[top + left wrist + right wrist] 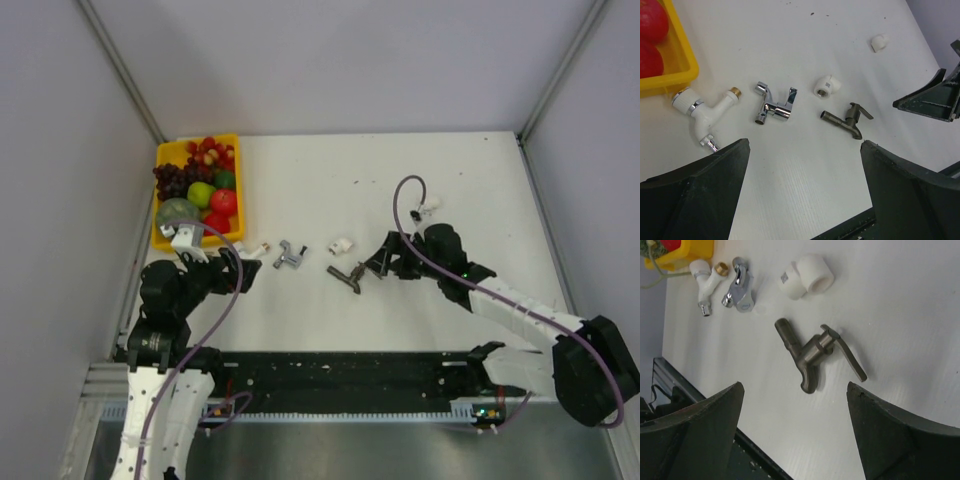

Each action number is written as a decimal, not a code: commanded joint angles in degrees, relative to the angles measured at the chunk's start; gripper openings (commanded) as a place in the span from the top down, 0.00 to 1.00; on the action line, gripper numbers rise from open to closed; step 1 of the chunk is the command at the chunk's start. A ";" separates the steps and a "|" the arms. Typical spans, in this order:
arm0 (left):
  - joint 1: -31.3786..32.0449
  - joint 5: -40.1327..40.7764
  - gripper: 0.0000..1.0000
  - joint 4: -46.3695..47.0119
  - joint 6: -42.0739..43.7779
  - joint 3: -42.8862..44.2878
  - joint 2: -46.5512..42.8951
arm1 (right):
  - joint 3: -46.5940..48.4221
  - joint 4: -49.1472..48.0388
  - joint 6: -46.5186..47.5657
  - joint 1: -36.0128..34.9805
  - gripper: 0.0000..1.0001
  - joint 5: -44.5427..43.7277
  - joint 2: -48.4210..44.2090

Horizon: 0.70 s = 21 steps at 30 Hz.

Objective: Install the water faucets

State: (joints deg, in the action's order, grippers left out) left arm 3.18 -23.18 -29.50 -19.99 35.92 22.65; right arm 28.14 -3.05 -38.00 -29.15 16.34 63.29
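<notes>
The dark grey lever-handled faucet (347, 275) (845, 117) (812, 352) lies on its side on the white table. My right gripper (378, 262) (795, 385) stands open just short of it, the spout pointing into the gap between the fingers without touching them. To its left lie the silvery faucet (288, 256) (774, 104) (740, 287) and the white-bodied faucet (705, 112) (707, 280). A white elbow fitting (342, 243) (827, 86) (807, 277) sits just beyond the grey faucet. My left gripper (232, 270) (805, 142) is open and empty, near the white-bodied faucet.
A yellow tray (237, 180) (670, 80) of toy fruit stands at the back left, close to the white faucet. A second small white fitting (430, 208) (881, 43) lies behind the right arm. A black rail (340, 375) runs along the near table edge.
</notes>
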 commanded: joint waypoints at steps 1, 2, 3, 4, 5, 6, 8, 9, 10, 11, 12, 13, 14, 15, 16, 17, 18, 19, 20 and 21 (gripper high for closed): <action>0.34 -1.08 0.01 3.39 0.39 -0.24 0.20 | 7.53 -0.12 2.13 -1.97 0.21 -8.00 5.52; 0.34 -1.08 0.01 3.31 0.39 -0.24 0.28 | 8.50 -0.03 2.57 -2.49 0.25 -7.21 6.58; 0.34 -0.99 0.01 3.30 0.39 -0.24 0.28 | 8.94 -0.03 2.58 -3.45 0.27 -6.94 7.46; 0.34 -0.90 0.01 3.22 0.39 -0.33 0.37 | 9.04 -0.38 2.32 -4.68 0.27 -7.46 7.90; 0.34 -0.99 0.01 3.13 0.39 -0.24 0.37 | 8.78 -0.47 1.27 -6.08 0.28 -8.51 8.17; 0.34 -1.08 0.01 3.13 0.39 -0.24 0.55 | 8.43 -0.38 0.30 -7.32 0.28 -9.99 8.17; 0.42 -1.25 0.01 3.31 0.30 -0.24 0.46 | 7.90 0.58 -2.94 -10.04 0.29 -13.85 8.34; 0.42 -1.34 0.01 3.30 0.30 -0.24 0.46 | 7.63 1.11 -4.61 -11.27 0.29 -16.14 8.34; 0.42 -1.34 0.01 3.39 0.39 -0.33 0.46 | 7.46 1.38 -6.28 -12.68 0.29 -19.56 8.43; 0.42 -1.34 0.01 3.39 0.30 -0.33 0.55 | 7.63 1.73 -7.26 -14.34 0.29 -22.11 8.78; 0.42 -1.34 0.01 3.31 0.39 -0.24 0.46 | 7.98 2.08 -8.22 -15.23 0.29 -24.31 9.57; 0.42 -1.26 0.01 3.39 0.39 -0.24 0.46 | 8.59 2.87 -9.19 -15.85 0.30 -26.16 10.97; 0.42 -1.25 0.01 3.39 0.39 -0.24 0.55 | 9.12 2.96 -9.98 -16.11 0.32 -27.14 12.46; 0.42 -1.25 0.01 3.31 0.39 -0.24 0.64 | 9.65 2.96 -11.12 -16.20 0.33 -27.41 13.87; 0.42 -1.34 0.01 3.39 0.39 -0.24 0.72 | 10.09 2.96 -12.26 -16.38 0.34 -27.93 15.36; 0.42 -1.26 0.01 3.31 0.39 -0.24 0.64 | 10.70 2.96 -13.23 -16.64 0.35 -28.90 16.77; 0.42 -1.25 0.01 3.30 0.39 -0.33 0.72 | 11.32 4.88 -14.29 -17.08 0.35 -30.04 17.91; 0.42 -1.17 0.01 3.30 0.39 -0.24 0.72 | 11.93 5.50 -15.17 -17.52 0.35 -31.62 19.06; 0.42 -1.17 0.01 3.30 0.39 -0.33 0.64 | 12.55 5.86 -15.96 -18.13 0.35 -32.85 19.94; 0.42 -1.25 0.01 3.30 0.48 -0.33 0.64 | 13.16 6.38 -16.66 -18.57 0.34 -34.25 20.90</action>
State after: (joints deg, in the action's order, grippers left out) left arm 3.44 -23.44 -29.50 -19.99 35.92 23.11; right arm 37.15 1.30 -49.52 -45.63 -9.96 81.58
